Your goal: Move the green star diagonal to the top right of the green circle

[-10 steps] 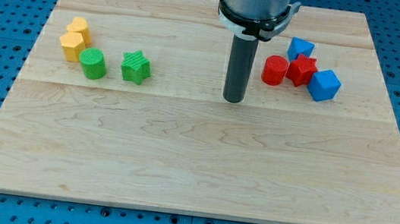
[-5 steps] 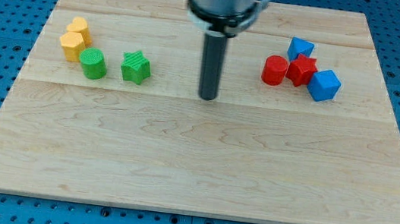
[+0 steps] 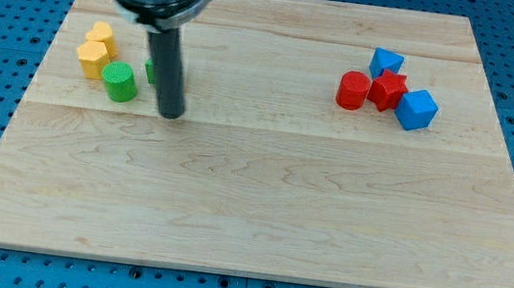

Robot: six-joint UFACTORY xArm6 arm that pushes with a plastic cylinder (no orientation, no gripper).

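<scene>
my tip (image 3: 171, 114) swept left, now just below-right of small green plastic star block (image 3: 152, 72), mostly hidden | green ridged circle block (image 3: 120, 82) left of it | no jaws on this rig, state cannot be told | star seems nudged up-left, push under way

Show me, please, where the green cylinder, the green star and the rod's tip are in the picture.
green cylinder (image 3: 120, 82): camera view, middle of its side.
green star (image 3: 151, 71): camera view, the sliver showing left of the rod.
my tip (image 3: 171, 114): camera view, the rod's very end, right of the cylinder.

The green star (image 3: 152, 72) lies near the board's left side, almost wholly hidden behind the dark rod, only a sliver showing. The green circle (image 3: 120, 82), a ribbed upright cylinder, stands just beside it toward the view's left, slightly lower.
</scene>
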